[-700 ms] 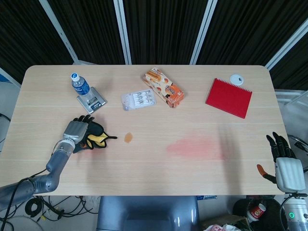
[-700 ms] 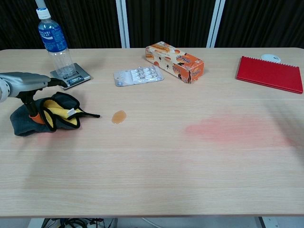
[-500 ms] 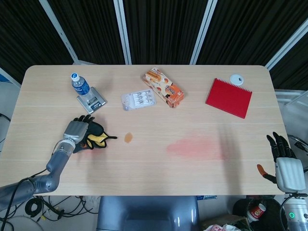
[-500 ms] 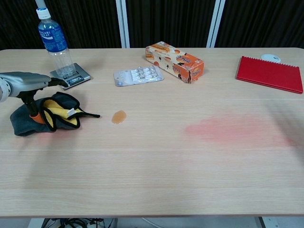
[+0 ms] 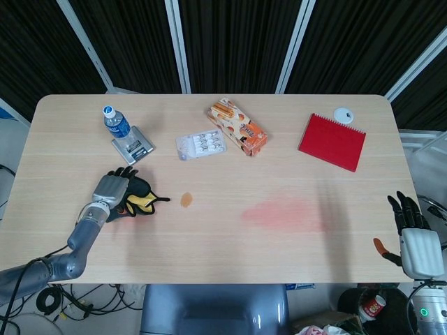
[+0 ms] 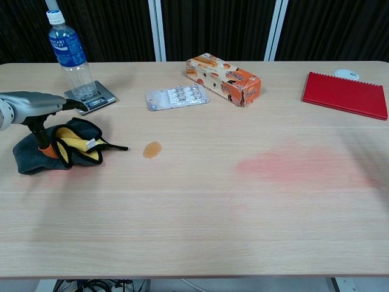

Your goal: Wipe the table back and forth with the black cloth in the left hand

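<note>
The black cloth (image 5: 142,190) (image 6: 35,159), with a yellow lining showing, lies bunched near the table's left front. My left hand (image 5: 110,188) (image 6: 33,102) lies flat over it, fingers stretched out above the cloth and the orange-tipped thumb reaching down into its folds; no grip shows. My right hand (image 5: 415,237) hangs off the table's right front corner, fingers spread, holding nothing. A small amber spill (image 5: 186,199) (image 6: 152,149) sits just right of the cloth, and a broad pink stain (image 5: 283,211) (image 6: 298,164) lies further right.
Behind the cloth a water bottle (image 5: 115,124) (image 6: 70,55) stands on a small scale (image 5: 136,148) (image 6: 91,97). A blister pack (image 5: 200,144) (image 6: 177,96), an orange box (image 5: 239,127) (image 6: 223,79), a red notebook (image 5: 332,142) (image 6: 346,95) and a white disc (image 5: 342,114) lie along the back.
My right hand has not visibly moved. The left hand and the cloth have not visibly moved.
</note>
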